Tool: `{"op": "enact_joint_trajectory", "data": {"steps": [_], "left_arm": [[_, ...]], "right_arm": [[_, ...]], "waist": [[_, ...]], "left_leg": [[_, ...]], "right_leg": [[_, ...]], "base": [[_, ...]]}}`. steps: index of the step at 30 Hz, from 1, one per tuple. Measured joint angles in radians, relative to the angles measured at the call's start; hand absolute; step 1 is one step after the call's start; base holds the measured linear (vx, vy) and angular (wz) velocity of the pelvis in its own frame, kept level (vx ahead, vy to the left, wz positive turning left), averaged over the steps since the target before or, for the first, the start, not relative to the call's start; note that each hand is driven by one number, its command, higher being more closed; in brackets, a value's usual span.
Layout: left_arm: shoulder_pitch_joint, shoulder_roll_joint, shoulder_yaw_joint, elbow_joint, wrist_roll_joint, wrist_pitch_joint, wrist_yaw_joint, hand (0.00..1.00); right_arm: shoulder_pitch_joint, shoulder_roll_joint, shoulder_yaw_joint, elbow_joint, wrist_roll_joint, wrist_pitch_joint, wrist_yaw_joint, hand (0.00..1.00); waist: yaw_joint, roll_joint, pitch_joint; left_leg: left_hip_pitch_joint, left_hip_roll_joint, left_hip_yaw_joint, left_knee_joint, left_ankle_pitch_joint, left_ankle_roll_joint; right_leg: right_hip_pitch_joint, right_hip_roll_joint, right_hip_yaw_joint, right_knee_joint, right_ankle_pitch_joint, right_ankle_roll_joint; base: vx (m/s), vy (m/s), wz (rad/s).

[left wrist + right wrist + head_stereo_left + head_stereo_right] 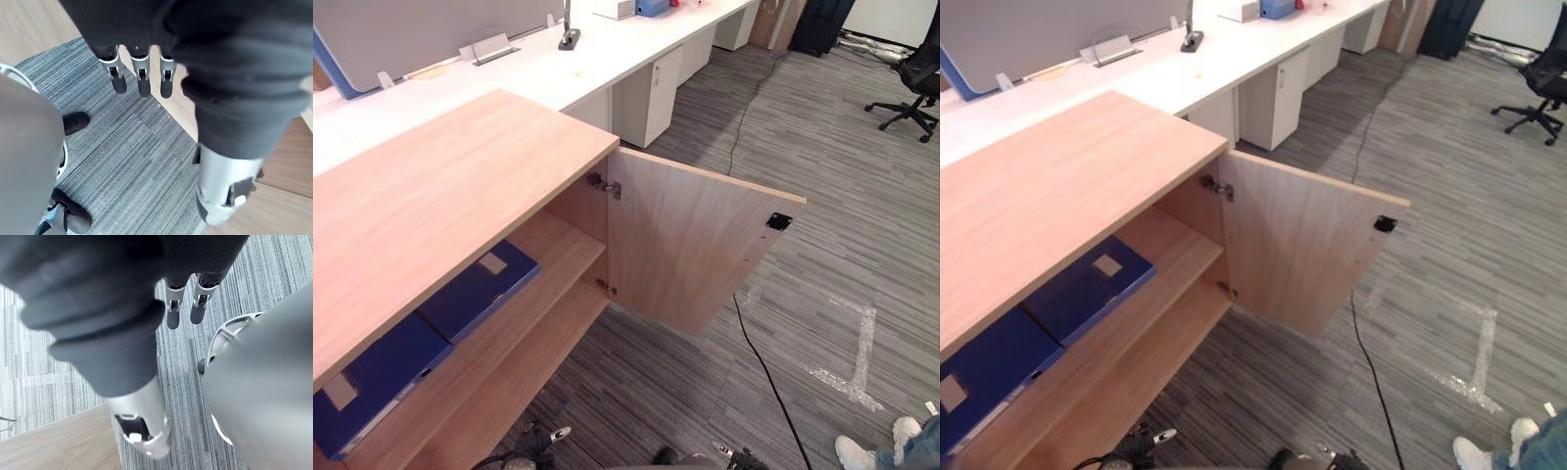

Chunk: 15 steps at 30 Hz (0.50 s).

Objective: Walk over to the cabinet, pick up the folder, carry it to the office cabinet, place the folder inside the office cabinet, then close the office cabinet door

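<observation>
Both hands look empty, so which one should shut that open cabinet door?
Likely the right hand: the cabinet door stands open toward the robot's right, its free edge on that side. The left hand hangs open too.

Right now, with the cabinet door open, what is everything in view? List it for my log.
cabinet: one, light wood, front left; door swung open
folders: two, blue, flat on the upper shelf
desk: one, white, behind the cabinet
partition: one, grey, on the desk
drawer units: at least three, white, under the desk
office chair: one, black, far right
tape marks: white, on the grey carpet
person: one, white shoes, lower right
left hand: open, empty, above the carpet
right hand: open, empty, above the carpet
</observation>
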Motion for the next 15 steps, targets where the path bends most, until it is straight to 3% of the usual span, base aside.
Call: {"op": "enact_joint_trajectory", "data": {"steps": [2, 4, 6, 7, 8, 10, 12, 13, 14, 15], "left_arm": [[0.005, 0.003, 0.001, -0.001, -0.021, -0.001, 0.001, 0.00], [0.006, 0.006, 0.008, -0.007, -0.045, -0.002, 0.002, 0.00], [0.009, 0.004, 0.041, -0.032, -0.055, -0.008, 0.003, 0.00], [0.013, 0.004, 0.071, -0.045, -0.069, -0.013, 0.006, 0.00], [0.013, 0.000, 0.084, -0.048, -0.078, -0.015, 0.008, 0.00], [0.014, -0.006, 0.115, -0.058, -0.109, -0.024, 0.010, 0.00], [0.022, -0.011, 0.128, -0.068, -0.119, -0.032, 0.010, 0.00], [0.025, -0.019, 0.140, -0.068, -0.119, -0.033, 0.010, 0.00], [0.027, -0.023, 0.141, -0.069, -0.122, -0.034, 0.009, 0.00], [0.035, -0.021, 0.150, -0.067, -0.131, -0.034, 0.007, 0.00]], "right_arm": [[-0.006, 0.002, 0.002, -0.001, 0.000, -0.001, 0.000, 0.00], [-0.017, 0.001, 0.015, -0.001, 0.005, -0.005, -0.002, 0.00], [-0.029, -0.007, 0.066, -0.004, 0.020, -0.015, -0.003, 0.00], [-0.045, -0.016, 0.093, -0.005, 0.036, -0.020, -0.010, 0.00], [-0.052, -0.021, 0.100, -0.005, 0.038, -0.024, -0.012, 0.00], [-0.088, -0.028, 0.100, -0.004, 0.063, -0.045, -0.024, 0.00], [-0.114, -0.031, 0.102, -0.004, 0.080, -0.057, -0.025, 0.00], [-0.128, -0.039, 0.118, -0.004, 0.100, -0.066, -0.025, 0.00], [-0.135, -0.048, 0.129, -0.005, 0.116, -0.073, -0.023, 0.00], [-0.136, -0.041, 0.157, -0.005, 0.139, -0.079, -0.022, 0.00]], "waist": [[0.001, -0.001, 0.004], [0.005, -0.001, 0.008], [0.019, 0.003, 0.017], [0.031, 0.011, 0.028], [0.033, 0.013, 0.033], [0.049, 0.014, 0.049], [0.055, 0.013, 0.052], [0.055, 0.019, 0.052], [0.056, 0.034, 0.050], [0.067, 0.028, 0.044]], "left_leg": [[-0.006, 0.022, 0.012, 0.070, -0.039, -0.010], [-0.059, 0.083, 0.013, 0.254, -0.112, -0.007], [-0.158, 0.190, -0.017, 0.566, -0.147, 0.028], [-0.228, 0.242, -0.081, 0.738, -0.146, 0.055], [-0.261, 0.241, -0.138, 0.787, -0.163, 0.057], [-0.320, 0.144, -0.329, 0.763, -0.244, 0.034], [-0.343, 0.065, -0.434, 0.629, -0.264, 0.033], [-0.346, 0.011, -0.517, 0.479, -0.247, 0.019], [-0.341, -0.004, -0.558, 0.404, -0.192, 0.006], [-0.307, -0.029, -0.537, 0.348, -0.112, 0.032]], "right_leg": [[0.013, 0.015, 0.024, -0.022, 0.004, 0.003], [0.027, 0.035, 0.052, -0.049, 0.008, 0.000], [0.043, 0.067, 0.104, -0.078, 0.003, -0.010], [0.055, 0.089, 0.143, -0.078, 0.003, -0.030], [0.056, 0.096, 0.160, -0.077, 0.000, -0.035], [0.068, 0.089, 0.240, -0.073, 0.000, -0.036], [0.068, 0.071, 0.299, -0.060, 0.000, -0.023], [0.064, 0.056, 0.333, -0.055, 0.006, 0.005], [0.056, 0.055, 0.347, -0.056, 0.008, 0.021], [0.060, 0.045, 0.383, -0.075, 0.020, 0.053]], "base": [[0.03, -0.016, -0.34], [0.06, -0.057, -0.43], [0.12, -0.103, -0.77], [0.15, -0.081, -0.88], [0.17, -0.014, -0.93], [0.14, 0.064, -1.03], [0.09, 0.153, -1.00], [0.07, 0.214, -0.87], [0.10, 0.309, -0.80], [0.12, 0.257, -0.49]]}}
